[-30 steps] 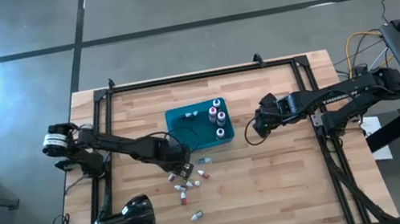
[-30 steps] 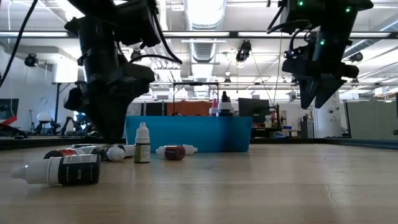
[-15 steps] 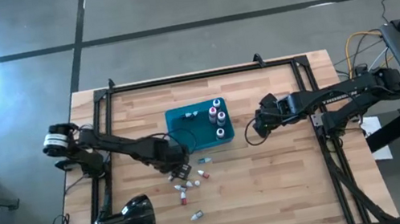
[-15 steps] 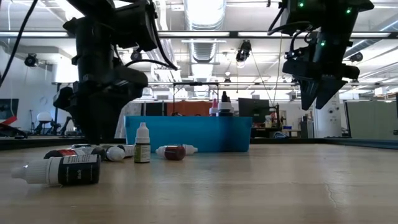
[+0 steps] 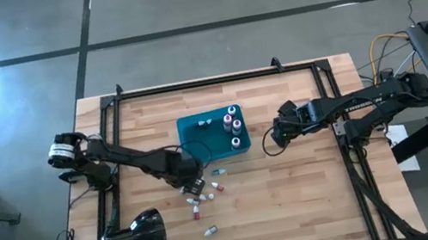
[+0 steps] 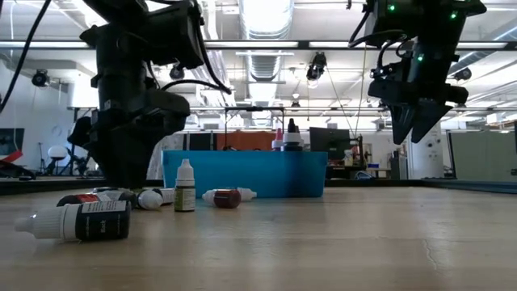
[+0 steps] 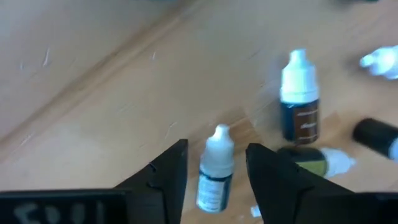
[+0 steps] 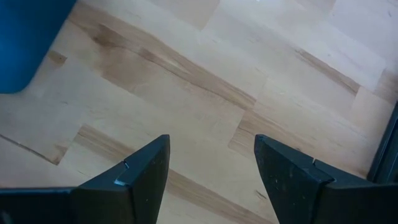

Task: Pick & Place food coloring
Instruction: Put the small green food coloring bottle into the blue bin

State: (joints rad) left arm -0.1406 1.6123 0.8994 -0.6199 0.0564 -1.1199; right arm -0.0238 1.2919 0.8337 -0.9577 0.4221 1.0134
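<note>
Several tiny food coloring bottles [image 5: 202,193] lie loose on the wood just near of the teal bin [image 5: 201,144]; more stand inside the bin [image 5: 235,125]. In the low view one dark bottle [image 6: 81,221] lies on its side, a small one [image 6: 185,187] stands upright and a red one [image 6: 226,196] lies flat. My left gripper [image 5: 189,179] is low over the loose group, open. In the left wrist view its fingers [image 7: 163,180] stand on either side of a white-capped dark bottle [image 7: 214,174], with a gap on each side. My right gripper [image 5: 274,138] hovers open to the right of the bin, above bare wood [image 8: 205,124].
A single bottle [image 5: 209,230] lies apart toward the near edge. Brown [image 7: 300,109], olive [image 7: 311,163] and dark [image 7: 376,134] bottles crowd close to my left fingers. A black lamp-like object [image 5: 142,237] sits at the near left. Bare wood stretches right of the bottles.
My left gripper has shifted slightly toward the table's left edge, staying low over the loose bottles. The bottles have kept their places.
</note>
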